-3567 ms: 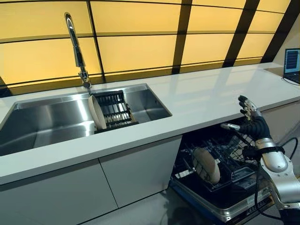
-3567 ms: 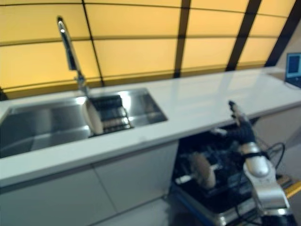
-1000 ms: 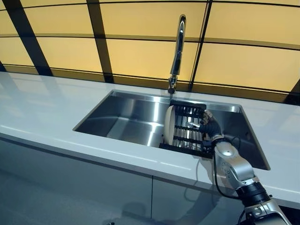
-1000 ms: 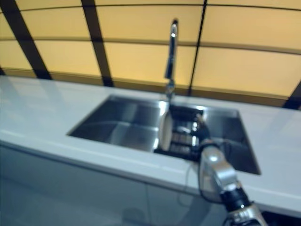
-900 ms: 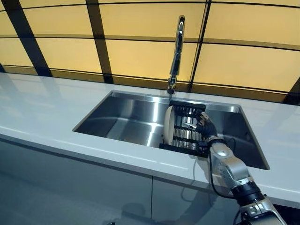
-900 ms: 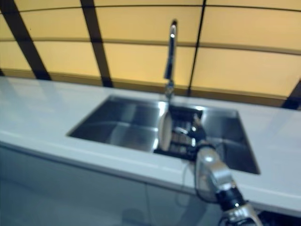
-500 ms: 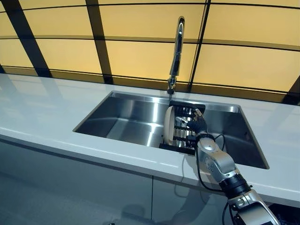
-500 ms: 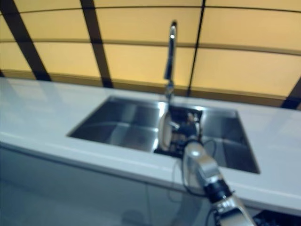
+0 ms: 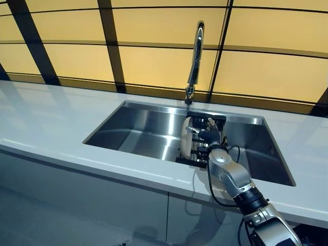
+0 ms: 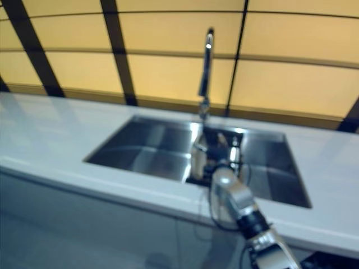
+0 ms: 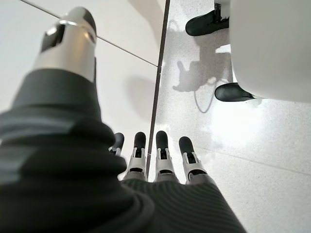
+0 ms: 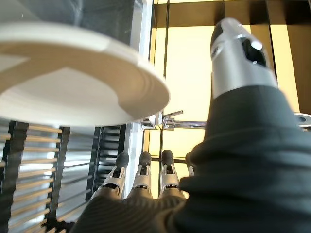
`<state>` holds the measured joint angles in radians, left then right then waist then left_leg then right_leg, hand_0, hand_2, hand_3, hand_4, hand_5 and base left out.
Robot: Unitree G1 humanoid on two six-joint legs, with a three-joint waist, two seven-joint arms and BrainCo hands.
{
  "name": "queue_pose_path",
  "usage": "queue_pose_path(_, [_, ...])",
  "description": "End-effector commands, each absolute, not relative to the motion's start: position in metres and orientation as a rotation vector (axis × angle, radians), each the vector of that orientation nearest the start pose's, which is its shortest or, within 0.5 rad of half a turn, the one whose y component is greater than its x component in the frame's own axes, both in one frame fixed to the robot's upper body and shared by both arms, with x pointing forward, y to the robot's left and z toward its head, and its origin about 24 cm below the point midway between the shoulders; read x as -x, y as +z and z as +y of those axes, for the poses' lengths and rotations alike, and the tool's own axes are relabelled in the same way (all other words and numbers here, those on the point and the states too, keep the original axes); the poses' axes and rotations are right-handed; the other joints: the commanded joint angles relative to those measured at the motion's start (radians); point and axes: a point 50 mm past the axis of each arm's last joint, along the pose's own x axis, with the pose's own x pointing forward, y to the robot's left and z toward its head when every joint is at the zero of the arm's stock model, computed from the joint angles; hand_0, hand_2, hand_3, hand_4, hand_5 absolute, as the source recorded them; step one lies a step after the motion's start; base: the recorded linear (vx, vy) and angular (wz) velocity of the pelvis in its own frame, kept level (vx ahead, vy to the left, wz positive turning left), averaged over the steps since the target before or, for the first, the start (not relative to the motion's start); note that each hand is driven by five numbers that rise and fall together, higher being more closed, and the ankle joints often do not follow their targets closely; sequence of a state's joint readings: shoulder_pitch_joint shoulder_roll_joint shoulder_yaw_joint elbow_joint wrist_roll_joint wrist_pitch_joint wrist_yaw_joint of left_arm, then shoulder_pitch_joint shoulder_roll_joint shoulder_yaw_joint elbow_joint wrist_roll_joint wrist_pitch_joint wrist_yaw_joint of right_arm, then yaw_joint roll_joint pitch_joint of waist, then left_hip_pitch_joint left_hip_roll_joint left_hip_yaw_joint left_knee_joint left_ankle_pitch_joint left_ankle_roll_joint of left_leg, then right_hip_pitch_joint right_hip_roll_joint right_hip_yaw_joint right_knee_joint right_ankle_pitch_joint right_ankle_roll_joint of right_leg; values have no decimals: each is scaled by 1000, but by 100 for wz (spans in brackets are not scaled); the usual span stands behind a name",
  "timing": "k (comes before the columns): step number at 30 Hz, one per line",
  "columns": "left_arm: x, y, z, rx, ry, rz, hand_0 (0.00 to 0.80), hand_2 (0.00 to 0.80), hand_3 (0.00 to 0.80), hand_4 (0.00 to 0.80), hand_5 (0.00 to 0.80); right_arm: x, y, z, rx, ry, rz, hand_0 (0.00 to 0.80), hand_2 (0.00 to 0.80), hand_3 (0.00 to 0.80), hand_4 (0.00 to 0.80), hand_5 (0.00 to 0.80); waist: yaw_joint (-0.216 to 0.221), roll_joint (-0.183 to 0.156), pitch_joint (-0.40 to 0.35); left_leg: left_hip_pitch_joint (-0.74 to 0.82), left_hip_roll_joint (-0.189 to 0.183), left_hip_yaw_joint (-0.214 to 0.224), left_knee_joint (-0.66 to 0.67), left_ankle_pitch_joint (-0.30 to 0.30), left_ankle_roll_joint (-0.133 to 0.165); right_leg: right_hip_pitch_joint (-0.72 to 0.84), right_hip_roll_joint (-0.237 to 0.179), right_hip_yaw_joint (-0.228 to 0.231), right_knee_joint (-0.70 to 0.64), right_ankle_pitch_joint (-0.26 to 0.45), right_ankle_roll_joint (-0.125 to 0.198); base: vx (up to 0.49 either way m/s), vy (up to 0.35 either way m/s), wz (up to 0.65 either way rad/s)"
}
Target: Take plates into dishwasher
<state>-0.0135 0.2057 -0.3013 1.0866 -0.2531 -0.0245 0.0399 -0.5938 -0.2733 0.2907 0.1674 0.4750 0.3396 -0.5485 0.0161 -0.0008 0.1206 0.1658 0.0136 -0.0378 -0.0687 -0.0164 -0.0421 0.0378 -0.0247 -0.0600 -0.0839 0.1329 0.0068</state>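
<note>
Fingers (image 12: 142,170) of my right hand (image 9: 209,137) are straight and spread, thumb held apart, with nothing clasped between them. That hand is reaching down into the sink (image 9: 138,128), right at the black dish rack (image 9: 210,123) under the faucet (image 9: 195,56). One white plate (image 9: 185,142) stands on edge in the rack's left end, and from the wrist camera I see its rim (image 12: 146,92) just beside my thumb; I cannot tell if they touch. My left hand (image 11: 155,160) hangs low over the grey floor (image 11: 272,160), fingers straight and loose, holding nothing. The dark feet of my own base show on that floor. White worktop (image 9: 46,123) runs around the sink
</note>
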Motion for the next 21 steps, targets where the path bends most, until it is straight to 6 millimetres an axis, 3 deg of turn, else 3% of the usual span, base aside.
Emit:
queue_pose_path(1, [-139,-152,197,-175,9,1049,0,0,0,0,0,-352,170,-108,-44,-112,-99,0,0,0,0,0,18,-39,-11,-63,-66,59,51,-32,75,12,-38,22,58,-70,34,0,0,0])
queue_pose_path(21, [-137,-153,191,-167,19,1054,0,0,0,0,0,-352,153,-85,-84,-122,-15,0,0,0,0,0,38,-39,-7,-71,-67,61,57,-28,75,20,-42,15,54,-71,34,0,0,0])
